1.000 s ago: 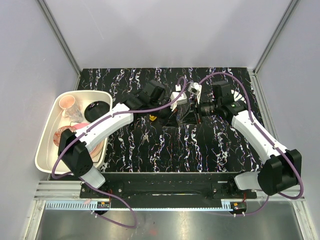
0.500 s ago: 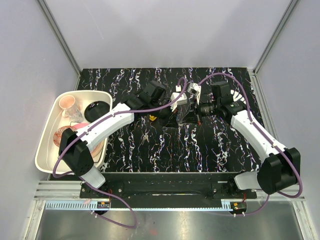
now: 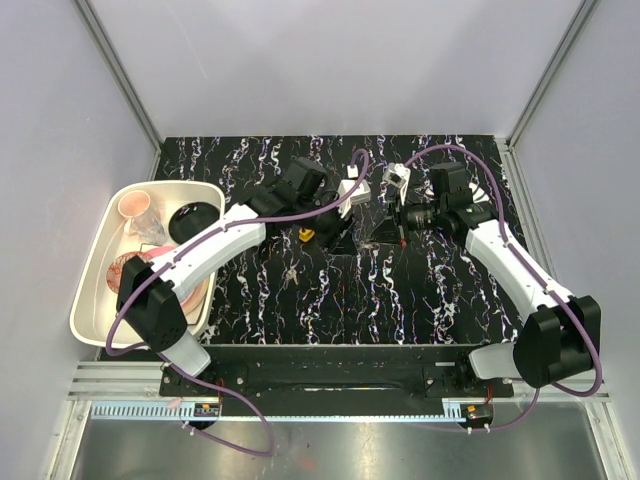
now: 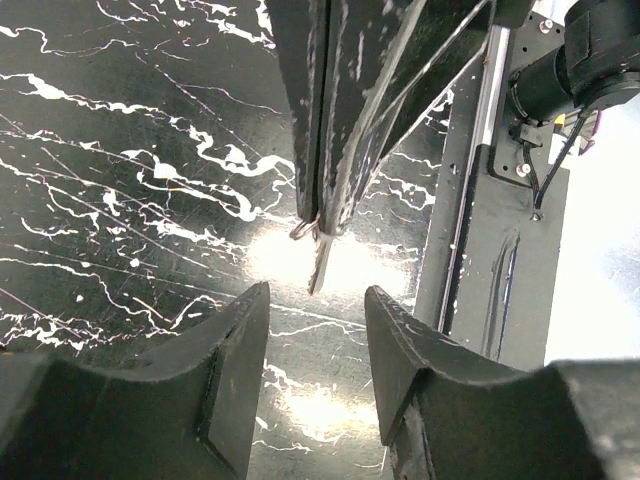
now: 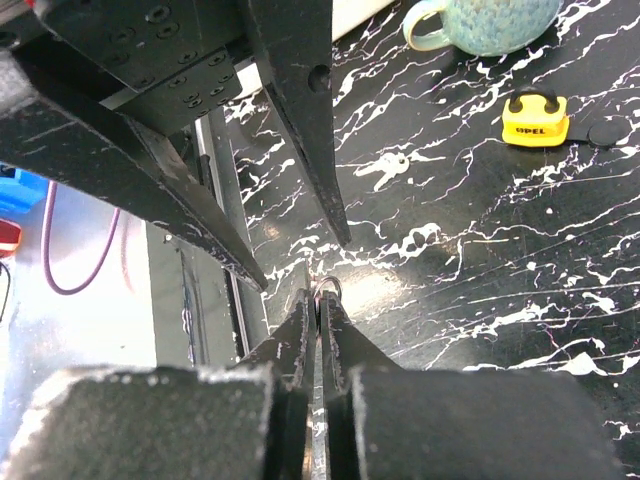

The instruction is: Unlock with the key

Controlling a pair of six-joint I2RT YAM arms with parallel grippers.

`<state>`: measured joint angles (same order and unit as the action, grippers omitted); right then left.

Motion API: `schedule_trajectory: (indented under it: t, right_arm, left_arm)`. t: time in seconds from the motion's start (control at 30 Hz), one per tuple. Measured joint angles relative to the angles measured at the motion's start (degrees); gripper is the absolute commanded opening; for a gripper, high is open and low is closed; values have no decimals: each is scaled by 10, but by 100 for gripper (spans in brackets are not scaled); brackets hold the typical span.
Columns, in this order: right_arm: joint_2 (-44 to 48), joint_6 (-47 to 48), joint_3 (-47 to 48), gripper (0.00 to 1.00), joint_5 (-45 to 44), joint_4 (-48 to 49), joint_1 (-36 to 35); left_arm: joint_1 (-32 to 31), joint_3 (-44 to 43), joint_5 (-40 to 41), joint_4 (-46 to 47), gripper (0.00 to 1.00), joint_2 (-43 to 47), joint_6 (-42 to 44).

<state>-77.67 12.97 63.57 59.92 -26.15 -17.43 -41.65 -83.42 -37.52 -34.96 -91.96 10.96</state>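
My right gripper [image 5: 318,300] is shut on a thin metal key [image 5: 318,400]; its ring [image 5: 328,287] sticks out past the fingertips. In the left wrist view the key's blade [image 4: 320,268] hangs below those shut fingers. My left gripper [image 4: 317,330] is open and empty, facing the key with a small gap between them. In the top view both grippers, left [image 3: 348,218] and right [image 3: 385,230], meet above mid-table. The yellow padlock [image 5: 535,118] lies on the black marbled table, also seen from above [image 3: 306,235], left of the grippers.
A second loose key [image 5: 388,168] lies on the table near the padlock. A teal mug [image 5: 480,20] stands beyond it, and a small black cap [image 5: 605,133] lies beside the padlock. A cream tub [image 3: 100,290] with cups and dishes sits at the left edge.
The two grippers have drawn slightly apart: the left wrist has pulled back to the left and the right wrist has shifted a little right, now holding the key.
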Motion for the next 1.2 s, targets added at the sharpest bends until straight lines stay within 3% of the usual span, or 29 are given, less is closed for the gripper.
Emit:
schedule_trajectory:
  t: [0.27, 0.4, 0.73, 1.07, 1.2]
  right_arm:
    - [0, -9, -3, 0, 21, 9, 7]
    - [0, -8, -7, 0, 28, 9, 7]
    - [-3, -8, -7, 0, 33, 8, 7]
    - [-5, -6, -7, 0, 38, 4, 7]
    - [-8, -3, -7, 0, 38, 1, 7]
  left_arm:
    - [5, 0, -13, 0, 41, 0, 2]
    - [5, 0, -16, 0, 31, 0, 1]
    - [5, 0, -25, 0, 30, 0, 1]
    - [5, 0, -37, 0, 15, -14, -3]
    - [5, 0, -41, 0, 16, -17, -3]
